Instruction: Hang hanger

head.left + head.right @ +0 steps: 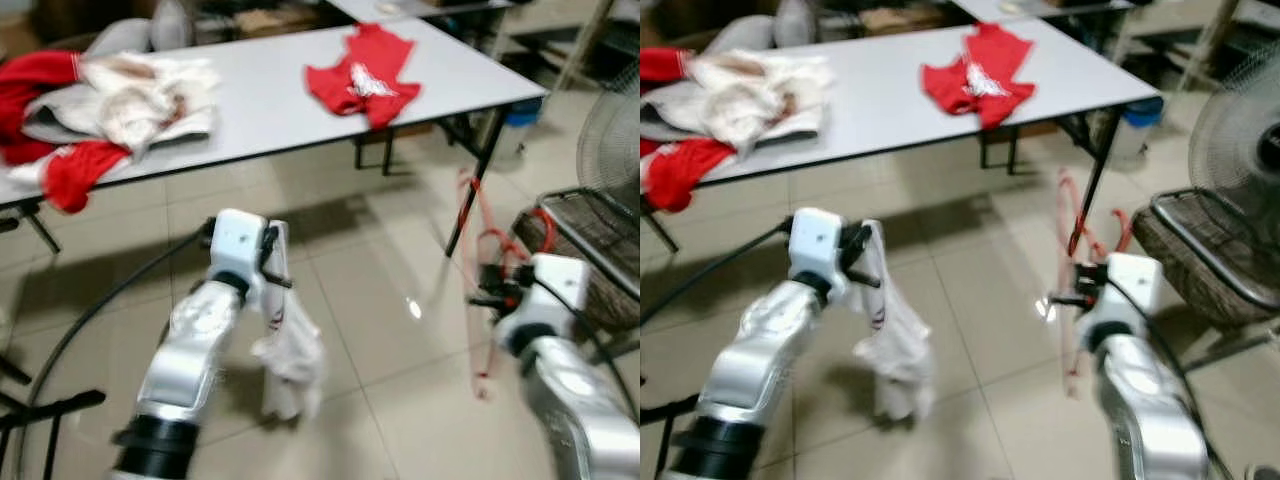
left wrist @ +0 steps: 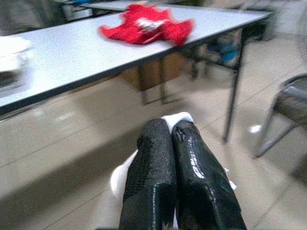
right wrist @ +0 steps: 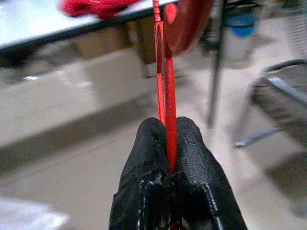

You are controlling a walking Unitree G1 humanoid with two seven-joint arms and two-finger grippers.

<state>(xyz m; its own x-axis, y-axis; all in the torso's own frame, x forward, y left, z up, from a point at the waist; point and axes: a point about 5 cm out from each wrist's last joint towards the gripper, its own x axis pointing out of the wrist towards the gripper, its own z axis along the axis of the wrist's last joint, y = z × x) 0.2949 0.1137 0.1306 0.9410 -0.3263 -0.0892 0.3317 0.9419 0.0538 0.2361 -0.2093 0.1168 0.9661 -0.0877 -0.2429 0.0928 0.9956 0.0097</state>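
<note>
1. The left gripper is clenching a limp white cloth garment, which is hanging above the beige tiled floor, nearer than the long white table.
2. The right gripper is gripping a thin red plastic hanger between closed fingers, near the table's black leg.
3. A red shirt is lying flat on the table's right half.
4. A red-and-white clothes pile is resting on the table's left end.
</note>
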